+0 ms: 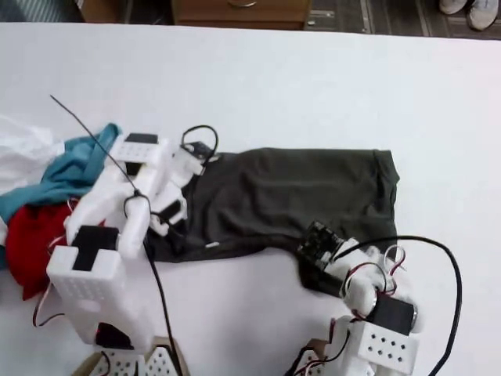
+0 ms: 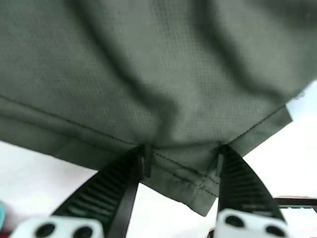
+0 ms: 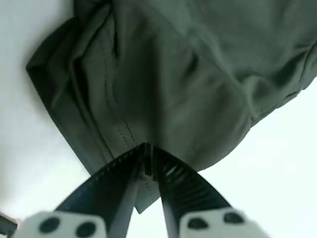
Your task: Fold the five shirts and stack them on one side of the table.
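White counter [image 1: 313,86] fills the work area, with both arm bases at its 6 o'clock edge.

1. Right claw [image 3: 148,159]: fingers together, clamped on a stitched edge of the dark green shirt [image 1: 290,196]. In the high view this grip point sits at about 5 o'clock on the garment, at its near edge. The gripped part is bunched in folds and is possibly a sleeve; the wrist view does not settle this.

2. Left claw [image 2: 183,161]: fingers apart. A hemmed corner of the same shirt lies across the gap, and the hem touches both fingertips [image 2: 146,161]. In the high view this claw is at the 9 o'clock end of the garment.

3. Dark green shirt: lies flat on the counter near the centre, long axis running from 9 o'clock to 3 o'clock. The 3 o'clock end is squared off. The near edge is creased and partly gathered between the two claws.

4. Shirt pile: at the 9 o'clock edge of the counter, just beside the left arm. It includes a red shirt [image 1: 31,235] nearest, a teal shirt [image 1: 74,168] touching it farther back, and a white shirt [image 1: 23,141] at the far side. All three are crumpled, not folded.

5. Background: a wooden cabinet [image 1: 239,9] stands past the 12 o'clock edge of the counter.
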